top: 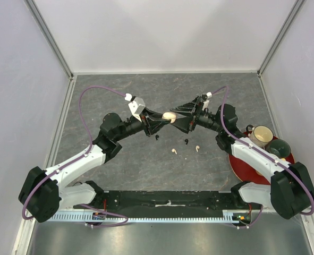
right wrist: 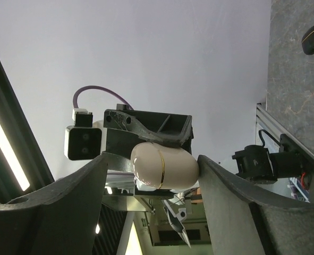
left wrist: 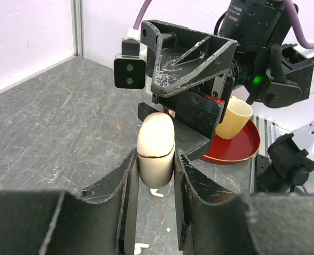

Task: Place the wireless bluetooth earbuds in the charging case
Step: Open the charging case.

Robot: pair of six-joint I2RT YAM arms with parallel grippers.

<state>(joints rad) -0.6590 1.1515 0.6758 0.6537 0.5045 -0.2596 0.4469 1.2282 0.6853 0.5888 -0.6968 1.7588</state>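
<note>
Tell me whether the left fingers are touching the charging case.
Touching. The left wrist view shows both left fingers pressed against the sides of the charging case, with no gap.

Top looks down; wrist views close, opposed, sharing charging case (left wrist: 155,146).

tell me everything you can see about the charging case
The charging case is a smooth, glossy cream-white egg-shaped shell with a thin gold seam around its middle, and its lid is shut. It is held in the air, upright in the left wrist view, its lower half pinched between the left hand's two fingers. The right hand faces it, fingers spread to either side; whether they touch it is unclear.
</note>
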